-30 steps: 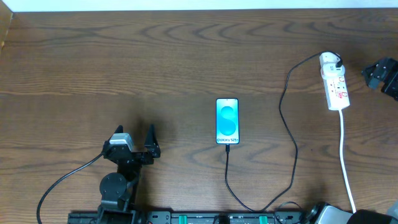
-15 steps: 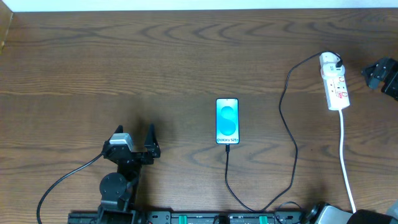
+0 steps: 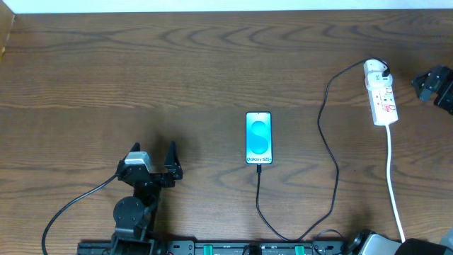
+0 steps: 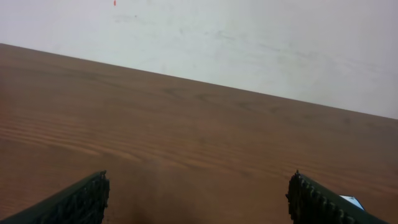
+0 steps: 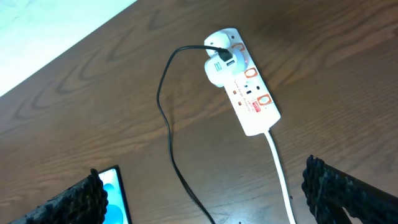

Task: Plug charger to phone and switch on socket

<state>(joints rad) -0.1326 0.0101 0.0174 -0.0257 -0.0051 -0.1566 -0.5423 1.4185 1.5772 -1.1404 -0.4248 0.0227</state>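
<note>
The phone (image 3: 258, 137) lies flat mid-table, its screen bright blue. The charger cable (image 3: 322, 134) runs from the phone's bottom edge, loops near the front edge and rises to a white adapter (image 3: 379, 69) plugged into the socket (image 3: 383, 98) at the far right. My left gripper (image 3: 153, 159) is open and empty, above the table left of the phone. My right gripper (image 3: 433, 83) is open and empty, just right of the socket. The right wrist view shows the socket (image 5: 250, 91), the adapter (image 5: 217, 70), the cable (image 5: 163, 112) and the phone's corner (image 5: 115, 191) between open jaws (image 5: 208, 202).
The socket's white cord (image 3: 393, 177) runs toward the front edge at the right. The left arm's thick black cable (image 3: 71, 209) curls at the front left. The left wrist view shows bare wood between open jaws (image 4: 198, 204) and a pale wall behind.
</note>
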